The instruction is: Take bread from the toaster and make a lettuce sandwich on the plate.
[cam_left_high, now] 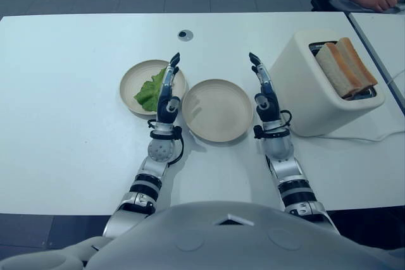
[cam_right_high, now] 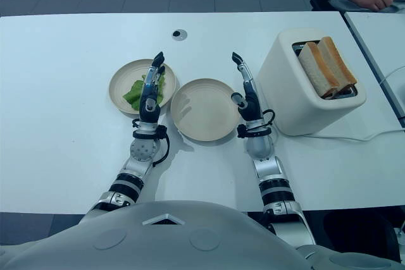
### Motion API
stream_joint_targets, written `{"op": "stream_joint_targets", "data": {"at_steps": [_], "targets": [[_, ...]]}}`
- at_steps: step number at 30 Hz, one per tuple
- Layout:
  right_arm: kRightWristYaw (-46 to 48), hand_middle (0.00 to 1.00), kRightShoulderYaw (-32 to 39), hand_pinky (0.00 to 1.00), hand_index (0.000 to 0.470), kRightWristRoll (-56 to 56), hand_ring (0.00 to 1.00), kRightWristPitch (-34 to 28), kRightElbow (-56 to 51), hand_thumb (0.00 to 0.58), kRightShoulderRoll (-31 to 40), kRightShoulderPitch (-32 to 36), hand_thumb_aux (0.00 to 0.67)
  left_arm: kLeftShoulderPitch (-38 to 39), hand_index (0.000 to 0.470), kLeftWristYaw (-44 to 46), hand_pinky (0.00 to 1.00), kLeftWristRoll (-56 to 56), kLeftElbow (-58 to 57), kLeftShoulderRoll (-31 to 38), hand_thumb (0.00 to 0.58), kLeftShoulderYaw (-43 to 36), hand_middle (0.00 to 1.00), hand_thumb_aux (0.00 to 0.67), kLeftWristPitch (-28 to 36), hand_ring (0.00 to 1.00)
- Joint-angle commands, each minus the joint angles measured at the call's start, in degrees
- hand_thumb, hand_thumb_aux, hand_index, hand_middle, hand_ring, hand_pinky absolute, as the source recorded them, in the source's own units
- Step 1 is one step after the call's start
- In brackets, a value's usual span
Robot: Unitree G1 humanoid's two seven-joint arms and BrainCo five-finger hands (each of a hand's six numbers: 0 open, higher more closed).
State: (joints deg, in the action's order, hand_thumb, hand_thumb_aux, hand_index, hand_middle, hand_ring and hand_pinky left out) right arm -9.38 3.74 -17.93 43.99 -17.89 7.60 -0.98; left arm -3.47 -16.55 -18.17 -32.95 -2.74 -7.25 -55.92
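Left hand (cam_left_high: 168,96), right hand (cam_left_high: 266,93): outstretched, empty, flanking round beige plate (cam_left_high: 218,115). Green lettuce leaf (cam_left_high: 149,93) beside left hand; white boxy toaster (cam_left_high: 304,86) holding tan bread slices (cam_left_high: 345,67) near right edge.

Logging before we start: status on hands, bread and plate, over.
Left hand open, empty, over edge of lettuce plate. Right hand open, empty, between empty plate and toaster. Two bread slices standing in toaster. Nothing blocking them.

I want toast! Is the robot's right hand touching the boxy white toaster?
Apart. Left eye view shows bare table between the right fingertips and the white toaster.
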Motion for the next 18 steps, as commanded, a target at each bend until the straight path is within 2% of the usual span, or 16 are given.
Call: {"op": "stream_joint_targets", "data": {"at_steps": [1, 6, 8, 10, 12, 14, 16, 18], "targets": [[0.5, 0.00, -0.5, 0.00, 0.000, 1.4, 0.00, -0.8, 0.4, 0.000, 0.4, -0.1, 0.000, -0.1, 0.000, -1.5, 0.00, -2.9, -0.9, 0.2, 0.000, -0.3, 0.00, 0.000, 0.9, 0.00], [-0.1, 0.00, -0.8, 0.00, 0.000, 0.1, 0.00, -0.6, 1.5, 0.000, 0.7, -0.5, 0.000, -0.3, 0.000, -3.1, 0.00, -5.6, -0.7, 0.8, 0.000, -1.0, 0.00, 0.000, 1.0, 0.00], [-1.7, 0.00, -4.5, 0.00, 0.000, -5.3, 0.00, 0.3, 14.5, 0.000, 2.3, -1.5, 0.000, -0.2, 0.000, -2.9, 0.00, -4.2, -1.1, 0.5, 0.000, -0.8, 0.00, 0.000, 1.0, 0.00], [-2.5, 0.00, -13.1, 0.00, 0.000, -5.8, 0.00, -2.1, 27.6, 0.000, 5.6, -0.3, 0.000, 0.0, 0.000, -3.0, 0.00, -3.1, -1.2, 0.1, 0.000, -0.6, 0.00, 0.000, 1.0, 0.00], [-4.7, 0.00, -26.9, 0.00, 0.000, -9.7, 0.00, -9.5, 31.2, 0.000, 13.3, 1.9, 0.000, 0.3, 0.000, -2.5, 0.00, -2.1, -1.1, -0.3, 0.000, -0.7, 0.00, 0.000, 2.0, 0.00], [-5.8, 0.00, -36.4, 0.00, 0.000, -15.9, 0.00, -18.1, 28.4, 0.000, 20.4, 0.6, 0.000, 0.4, 0.000, -2.1, 0.00, -2.1, -1.0, -0.4, 0.000, -1.2, 0.00, 0.000, 2.7, 0.00], [-5.0, 0.00, -40.3, 0.00, 0.000, -19.8, 0.00, -24.2, 23.4, 0.000, 24.5, -3.8, 0.000, 0.6, 0.000, -2.3, 0.00, -2.7, -0.8, -0.2, 0.000, -1.5, 0.00, 0.000, 2.4, 0.00], [-3.9, 0.00, -40.1, 0.00, 0.000, -20.9, 0.00, -27.4, 19.6, 0.000, 25.6, -7.8, 0.000, 0.6, 0.000, -1.7, 0.00, -2.3, -1.0, 0.1, 0.000, -1.9, 0.00, 0.000, 1.7, 0.00]]}}
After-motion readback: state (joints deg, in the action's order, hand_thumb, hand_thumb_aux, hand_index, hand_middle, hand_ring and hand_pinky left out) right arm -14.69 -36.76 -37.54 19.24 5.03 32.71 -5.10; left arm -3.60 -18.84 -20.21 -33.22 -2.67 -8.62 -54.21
